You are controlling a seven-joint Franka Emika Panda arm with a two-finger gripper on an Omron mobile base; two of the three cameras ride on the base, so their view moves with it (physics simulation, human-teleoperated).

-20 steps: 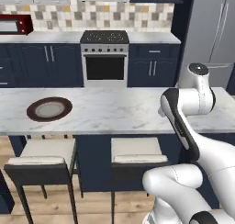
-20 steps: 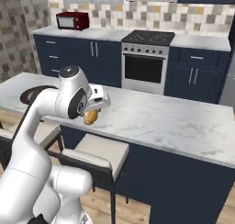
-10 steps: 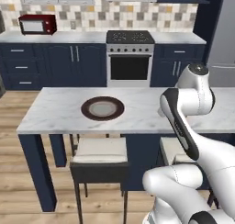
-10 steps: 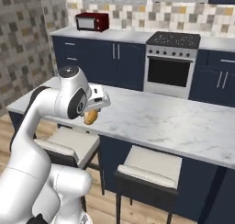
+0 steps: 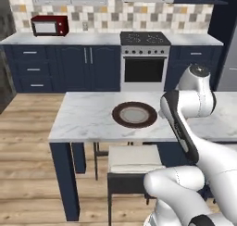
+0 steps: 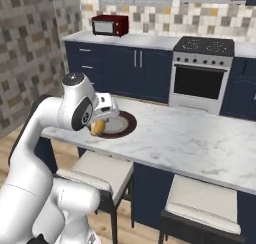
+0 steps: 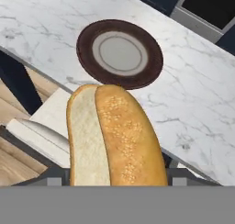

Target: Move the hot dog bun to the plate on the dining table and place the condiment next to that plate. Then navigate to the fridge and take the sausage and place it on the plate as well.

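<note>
Hot dog bun [image 7: 114, 138] is held upright in the gripper [image 6: 100, 124], jaws closed on its sides; it is carried in the air at the near edge of the dining table [image 5: 88, 118], just short of the plate [image 5: 134, 115]. In the hand view the bun's pale cut face and seeded tan crust are seen, with the plate beyond it. The plate lies alone on the white grey-veined marble top, roughly midway across its depth and nearer its left end. No legible writing or brand marks are observed on any item. Two cushioned stools [image 6: 97, 170] are tucked under the table's near side. Wood plank flooring [image 5: 28, 174] is noted. Along the far wall, navy cabinets [image 5: 69, 67] with a marble counter, a steel oven range [image 5: 144, 63], a red microwave [image 5: 49, 25] and a tiled backsplash [image 5: 92, 12] are recorded.
</note>
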